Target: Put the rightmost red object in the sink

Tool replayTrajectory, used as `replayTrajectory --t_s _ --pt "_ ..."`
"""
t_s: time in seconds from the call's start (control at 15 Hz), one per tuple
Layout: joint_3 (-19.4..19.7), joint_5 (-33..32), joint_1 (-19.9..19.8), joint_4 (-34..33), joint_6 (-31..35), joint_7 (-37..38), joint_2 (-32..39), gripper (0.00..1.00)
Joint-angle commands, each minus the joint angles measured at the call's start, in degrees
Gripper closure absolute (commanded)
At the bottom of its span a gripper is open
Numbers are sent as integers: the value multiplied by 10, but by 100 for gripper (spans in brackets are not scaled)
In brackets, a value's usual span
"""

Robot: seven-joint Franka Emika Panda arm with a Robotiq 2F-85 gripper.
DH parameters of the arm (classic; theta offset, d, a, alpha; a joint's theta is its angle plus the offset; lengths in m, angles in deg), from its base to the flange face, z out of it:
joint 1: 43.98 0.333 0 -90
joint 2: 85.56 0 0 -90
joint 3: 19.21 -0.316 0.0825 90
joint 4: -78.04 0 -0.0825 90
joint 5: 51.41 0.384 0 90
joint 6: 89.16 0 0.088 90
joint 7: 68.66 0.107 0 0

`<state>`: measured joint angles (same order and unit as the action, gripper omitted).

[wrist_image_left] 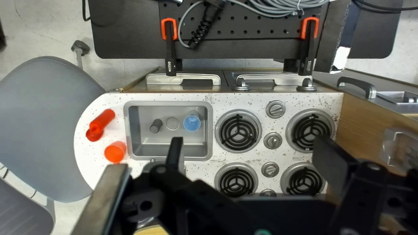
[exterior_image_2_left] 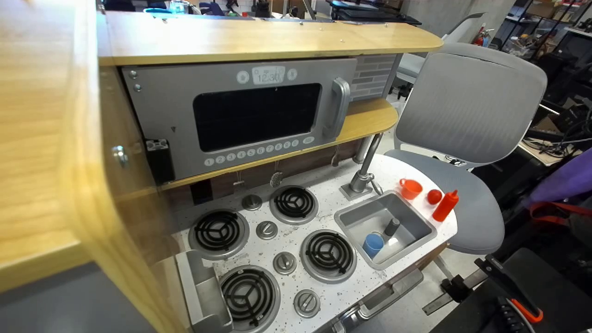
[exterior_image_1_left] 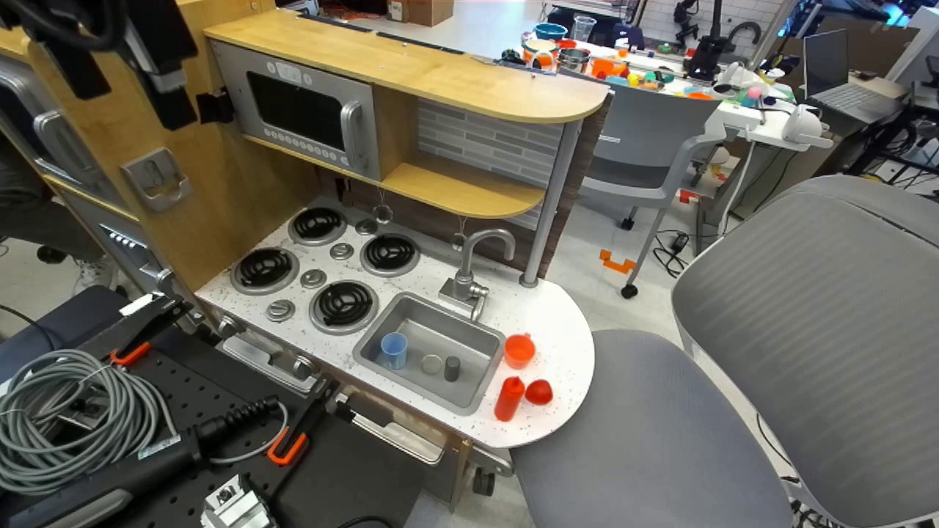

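The rightmost red object, a small round red piece [exterior_image_1_left: 539, 392], lies on the white countertop beside the sink [exterior_image_1_left: 486, 374], right of a red bottle [exterior_image_1_left: 509, 400]. The round piece also shows in an exterior view [exterior_image_2_left: 434, 196]. In the wrist view the round piece [wrist_image_left: 93, 135] is partly hidden under the bottle [wrist_image_left: 103, 120]. The grey sink also shows in an exterior view [exterior_image_2_left: 428, 231] and the wrist view [wrist_image_left: 209, 130]. My gripper [wrist_image_left: 249, 143] is open with nothing between its fingers, high above the burners. It shows at the top left of an exterior view [exterior_image_1_left: 133, 99].
An orange-red cup [exterior_image_1_left: 519, 352] stands by the sink's edge. A blue cup [exterior_image_1_left: 394, 350] and a dark grey cylinder [exterior_image_1_left: 452, 368] are inside the sink. The faucet [exterior_image_1_left: 469, 271] rises behind it. A microwave [exterior_image_1_left: 308, 110] and wooden shelf [exterior_image_1_left: 469, 183] overhang the burners [exterior_image_1_left: 343, 304].
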<state>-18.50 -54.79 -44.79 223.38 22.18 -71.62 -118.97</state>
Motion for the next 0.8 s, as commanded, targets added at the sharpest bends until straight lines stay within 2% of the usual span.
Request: replayTrajectory --t_s 0.0,0.2,0.4,0.73 --pt "28 -31 -11 12 53 -53 37 0" --pt "65 -34 -23 17 108 -100 75 0" --pt "113 -20 -32 35 193 -180 114 0" --pt "177 -13 -59 38 309 -290 232 0"
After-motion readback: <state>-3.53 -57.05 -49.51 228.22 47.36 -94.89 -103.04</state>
